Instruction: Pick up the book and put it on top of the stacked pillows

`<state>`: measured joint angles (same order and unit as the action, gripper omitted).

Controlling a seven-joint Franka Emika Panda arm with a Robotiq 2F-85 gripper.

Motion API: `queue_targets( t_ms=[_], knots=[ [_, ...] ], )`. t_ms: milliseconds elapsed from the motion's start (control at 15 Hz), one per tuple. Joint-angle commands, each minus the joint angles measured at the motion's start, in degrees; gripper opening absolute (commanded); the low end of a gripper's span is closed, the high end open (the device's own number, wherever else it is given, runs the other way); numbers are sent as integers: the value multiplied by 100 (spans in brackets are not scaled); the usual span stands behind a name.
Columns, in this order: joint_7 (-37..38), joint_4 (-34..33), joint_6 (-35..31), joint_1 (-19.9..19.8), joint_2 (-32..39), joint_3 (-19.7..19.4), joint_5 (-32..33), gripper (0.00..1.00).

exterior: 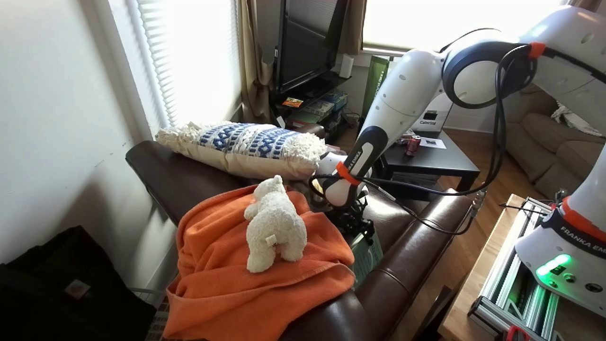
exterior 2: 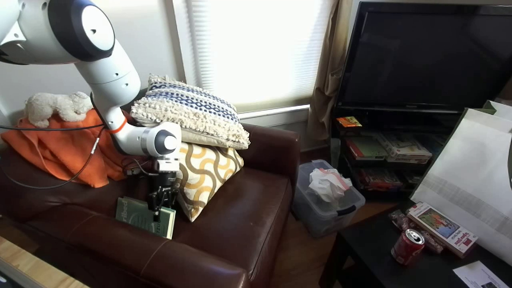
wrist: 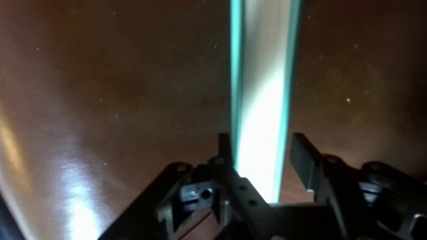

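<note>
The green book (exterior 2: 134,216) leans upright on the brown sofa, against the inside of its front back or arm. In an exterior view a teal part of it (exterior: 369,258) shows beside the orange blanket. In the wrist view its pale page edge (wrist: 263,110) runs between my fingers. My gripper (wrist: 261,141) is open around the book's edge; the left finger is close to the cover, and a gap shows at the right finger. The stacked pillows are a cream pillow with blue-white bands (exterior 2: 192,106) lying on a yellow-brown patterned pillow (exterior 2: 206,170).
The white plush toy (exterior: 277,227) lies on the orange blanket (exterior: 213,251) on the sofa. The sofa's padded edge (exterior 2: 160,256) rises beside the book. A plastic bin (exterior 2: 316,216) and a black table (exterior 2: 372,248) with a red can (exterior 2: 407,247) stand beyond the sofa.
</note>
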<state>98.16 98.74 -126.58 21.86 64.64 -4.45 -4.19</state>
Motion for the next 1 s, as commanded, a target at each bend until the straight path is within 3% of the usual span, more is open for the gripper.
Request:
queue_targets(
  t_ms=[0, 133, 467, 933],
  knots=[
    [-115, 426, -354, -8, -291, 161, 117, 17],
    [-406, 649, -312, -156, -494, 279, 68, 4],
    [-576, 1194, -501, -170, -1040, 259, 60, 7],
    [-136, 2966, -1319, 121, -2746, 28, 199, 7]
  ],
)
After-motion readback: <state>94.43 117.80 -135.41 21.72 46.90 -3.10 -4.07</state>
